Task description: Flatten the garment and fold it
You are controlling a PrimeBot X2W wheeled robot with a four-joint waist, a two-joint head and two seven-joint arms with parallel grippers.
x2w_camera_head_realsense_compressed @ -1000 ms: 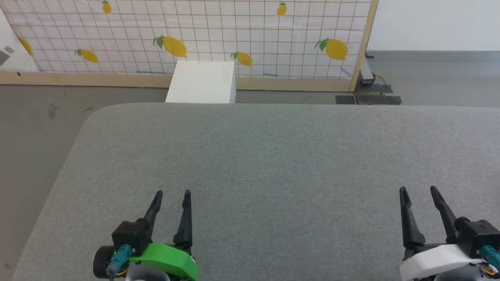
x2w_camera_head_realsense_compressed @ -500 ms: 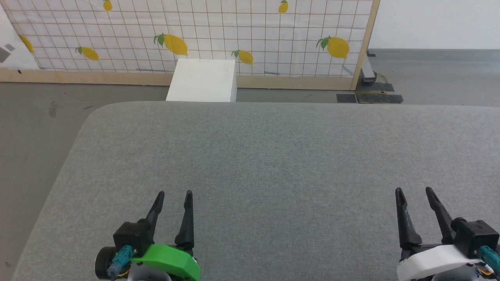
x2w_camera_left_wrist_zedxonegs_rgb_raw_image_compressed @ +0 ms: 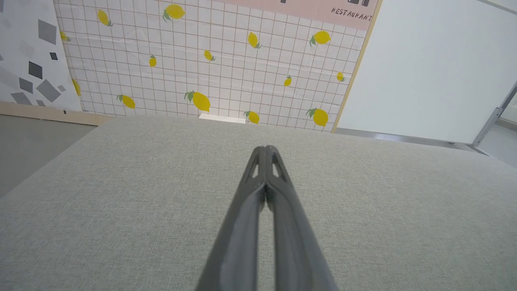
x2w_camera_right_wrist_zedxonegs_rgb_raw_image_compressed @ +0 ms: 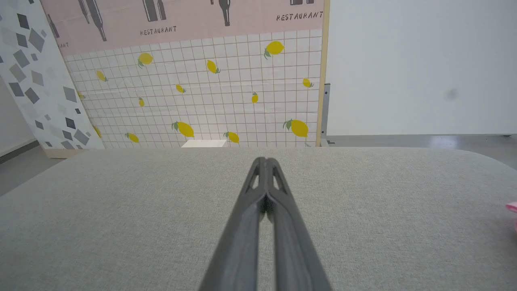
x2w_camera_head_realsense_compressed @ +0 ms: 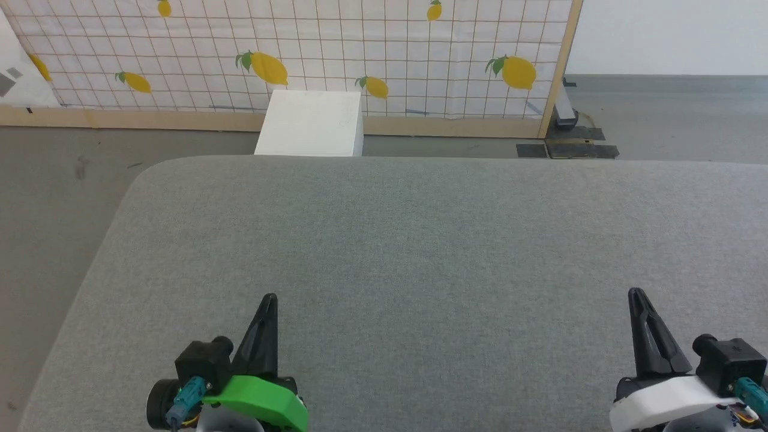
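1. Nearest, bottom edge of head view: green wrist cover [x2w_camera_head_realsense_compressed: 258, 403] on L arm and white wrist cover [x2w_camera_head_realsense_compressed: 666, 401] on R arm. Both are cut off by the frame, so the arms behind them can't be seen.
2. Left gripper [x2w_camera_head_realsense_compressed: 269, 298]: fingers pressed together to a single point, nothing between them. It sits well above the near-L part of the grey padded surface [x2w_camera_head_realsense_compressed: 420, 240]; no contact w/ the surface.
3. Right gripper [x2w_camera_head_realsense_compressed: 638, 293]: also pinched closed and empty, over the near-R part of the surface, well apart from the L one.
4. The garment [x2w_camera_right_wrist_zedxonegs_rgb_raw_image_compressed: 512, 207]: just a pink sliver at the R edge of the right wrist view, lying on the grey surface off to the R of that gripper's fingers. The rest is cut off by the frame, so shape and layout can't be made out.
5. Past the surface's far edge: white box [x2w_camera_head_realsense_compressed: 309, 123] on the floor [x2w_camera_head_realsense_compressed: 48, 198], its lower part hidden behind the surface.
6. Behind the box: lemon-print grid screen [x2w_camera_head_realsense_compressed: 390, 48] in a wood frame, top cut off in the head view.
7. Farthest R: plain white wall [x2w_camera_head_realsense_compressed: 666, 36].
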